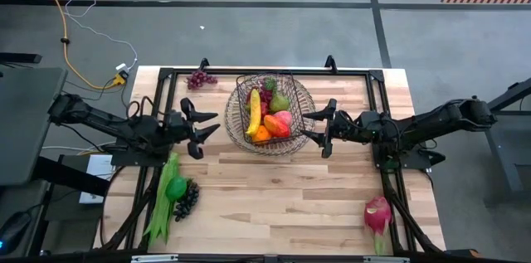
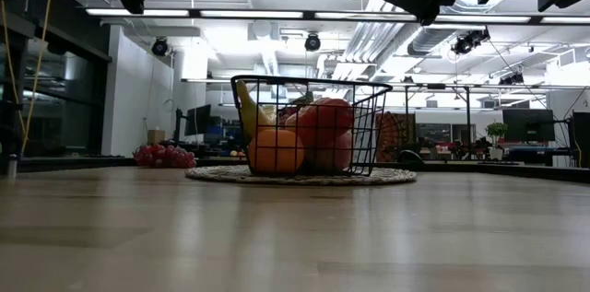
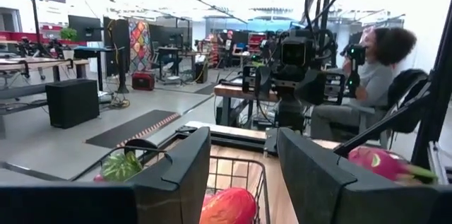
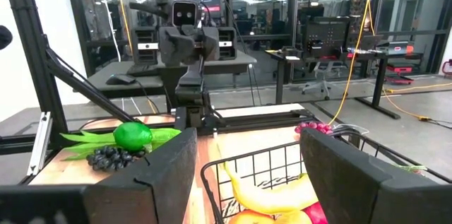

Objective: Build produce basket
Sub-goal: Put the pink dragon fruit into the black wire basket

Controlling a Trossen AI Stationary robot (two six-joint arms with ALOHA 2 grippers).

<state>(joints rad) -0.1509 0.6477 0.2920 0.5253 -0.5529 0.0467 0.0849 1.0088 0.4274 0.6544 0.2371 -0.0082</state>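
Observation:
The dark wire basket (image 1: pixel 270 114) stands on a round woven tray (image 1: pixel 309 137) at the table's middle far side. In it lie a banana (image 1: pixel 254 112), an orange (image 1: pixel 261 133), a red fruit (image 1: pixel 279 122), a pear (image 1: pixel 280 100) and grapes. My left gripper (image 1: pixel 203 130) hovers open just left of the basket, above the table, with nothing between its fingers. My right gripper (image 1: pixel 319 128) hovers open at the tray's right rim, also with nothing between its fingers. In the right wrist view the basket's rim (image 4: pixel 233 162) shows below my right gripper (image 4: pixel 244 174).
Purple grapes (image 1: pixel 201 79) lie at the far left. A long leafy green vegetable, a green round fruit (image 1: pixel 175 187) and dark grapes (image 1: pixel 186 199) lie near left. A pink dragon fruit (image 1: pixel 377 213) lies near right. A person (image 3: pixel 374 75) sits beyond the table.

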